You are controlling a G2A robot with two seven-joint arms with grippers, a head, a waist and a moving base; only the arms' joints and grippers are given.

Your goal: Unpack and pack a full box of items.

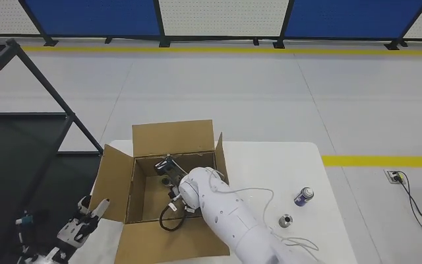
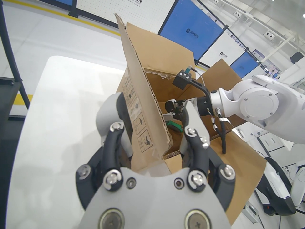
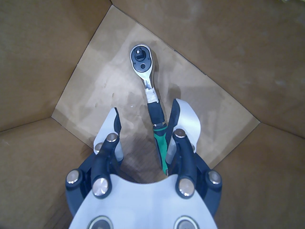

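The ratchet wrench (image 3: pixel 143 63) lies flat on the floor of the box (image 1: pixel 173 138), near its middle. The right gripper (image 3: pixel 146 110) hangs low inside the box, released, with one finger close beside the wrench's green handle and the other well off it. The pick looks to be the step in hand: centre over the handle, sink until both pads flank it, clench, then lift straight up clear of the box walls. The left gripper (image 2: pixel 153 103), also released, straddles a side flap of the box

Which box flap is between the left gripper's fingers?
The side flap with printed symbols, farthest from the can. It stands between the fingers of the open left gripper; the other three are clear.
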